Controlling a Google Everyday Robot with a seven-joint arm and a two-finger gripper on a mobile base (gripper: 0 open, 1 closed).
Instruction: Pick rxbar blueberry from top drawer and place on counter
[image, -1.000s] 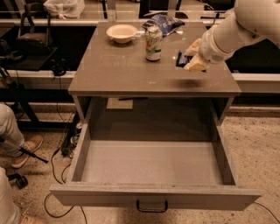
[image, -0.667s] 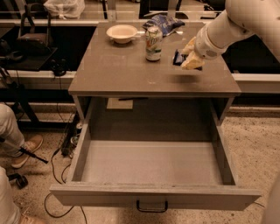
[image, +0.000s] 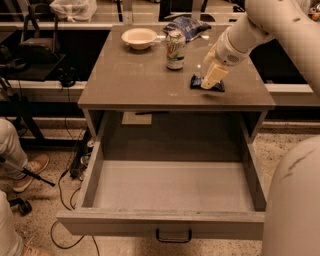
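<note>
While the top drawer (image: 160, 223) is being left open below, the rxbar blueberry (image: 196, 83) is being rested on the counter (image: 135, 75), right of centre, directly under the gripper (image: 212, 79); whether it is being pinched cannot be told.

End effector (image: 212, 80) at counter (image: 130, 75) right hides rxbar blueberry (image: 195, 82) middle.
</note>
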